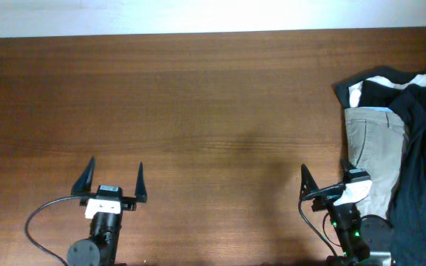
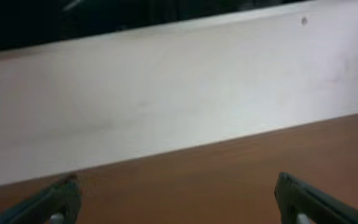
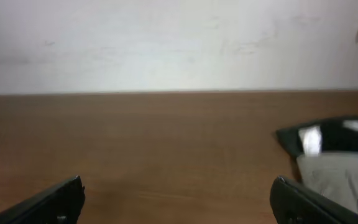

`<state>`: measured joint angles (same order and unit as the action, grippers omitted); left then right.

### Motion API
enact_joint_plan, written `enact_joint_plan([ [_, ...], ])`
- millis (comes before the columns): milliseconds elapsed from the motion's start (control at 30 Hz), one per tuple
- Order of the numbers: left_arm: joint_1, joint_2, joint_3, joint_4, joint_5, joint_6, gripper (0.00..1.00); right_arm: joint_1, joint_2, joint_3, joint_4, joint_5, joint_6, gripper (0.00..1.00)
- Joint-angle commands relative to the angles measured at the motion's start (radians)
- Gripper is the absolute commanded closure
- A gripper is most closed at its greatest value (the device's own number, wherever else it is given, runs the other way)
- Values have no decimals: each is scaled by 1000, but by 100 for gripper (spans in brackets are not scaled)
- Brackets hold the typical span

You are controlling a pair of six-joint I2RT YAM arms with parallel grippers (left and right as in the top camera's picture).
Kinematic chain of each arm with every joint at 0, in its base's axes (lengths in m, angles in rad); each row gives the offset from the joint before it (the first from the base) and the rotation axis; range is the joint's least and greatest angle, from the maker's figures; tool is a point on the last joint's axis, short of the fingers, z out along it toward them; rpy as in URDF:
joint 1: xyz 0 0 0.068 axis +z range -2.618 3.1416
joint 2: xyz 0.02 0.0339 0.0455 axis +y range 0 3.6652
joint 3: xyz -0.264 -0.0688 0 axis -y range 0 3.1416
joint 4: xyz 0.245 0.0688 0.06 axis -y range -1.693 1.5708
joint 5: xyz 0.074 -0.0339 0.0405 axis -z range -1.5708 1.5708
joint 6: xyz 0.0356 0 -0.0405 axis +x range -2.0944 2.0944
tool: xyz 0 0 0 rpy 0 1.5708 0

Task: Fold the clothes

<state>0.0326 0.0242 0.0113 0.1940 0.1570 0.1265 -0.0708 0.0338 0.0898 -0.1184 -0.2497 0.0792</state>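
Clothes (image 1: 424, 140) heaped at table's (image 1: 198, 111) right edge — left gripper (image 1: 115, 179) and right gripper (image 1: 324, 177) both spread, holding nothing.

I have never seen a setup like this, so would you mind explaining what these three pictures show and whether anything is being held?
These are two robot arms at a wooden table. The top picture looks straight down from a fixed camera. The other two come from small cameras on each arm's wrist, so the dark tips at their lower corners are that arm's own fingers.

The left end effector and the right end effector both sit at the near edge, open and holding nothing.

At the table's right side lies a pile of clothing: a dark T-shirt, beige trousers and black-and-white garments. The right wrist view catches the pile's edge. Nothing is folded yet.
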Motion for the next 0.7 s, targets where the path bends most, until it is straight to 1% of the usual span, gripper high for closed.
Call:
enact_joint_plan([
  [0,-4,1,56,7,3,36,1,4,-4,130,11,-12,8,1],
  [100,-4,52,157,7,3,104,1,4,48,261,11,-12,8,1],
  [167,-4,138,265,-1,0,114,1,4,169,386,-22,-13,17,1],
  [200,-4,223,354,-35,0,114,1,4,271,483,-72,-13,35,1],
  [267,-4,412,560,-156,0,114,1,4,504,708,-203,-74,34,1],
  [333,-4,661,837,-340,4,114,1,4,769,983,-410,-106,34,1],
  [400,-4,896,1125,-581,4,114,1,4,1003,1208,-600,-106,31,1],
  [433,-4,965,1203,-657,4,114,1,4,1064,1261,-654,-106,30,1],
  [500,-4,1207,1439,-940,33,114,1,4,1270,1410,-835,-108,31,1],
  [567,-4,1344,1516,-1064,66,114,1,4,1344,1423,-896,-106,31,1],
  [667,-4,1464,1518,-1095,65,113,1,4,1437,1423,-945,-103,34,1],
])
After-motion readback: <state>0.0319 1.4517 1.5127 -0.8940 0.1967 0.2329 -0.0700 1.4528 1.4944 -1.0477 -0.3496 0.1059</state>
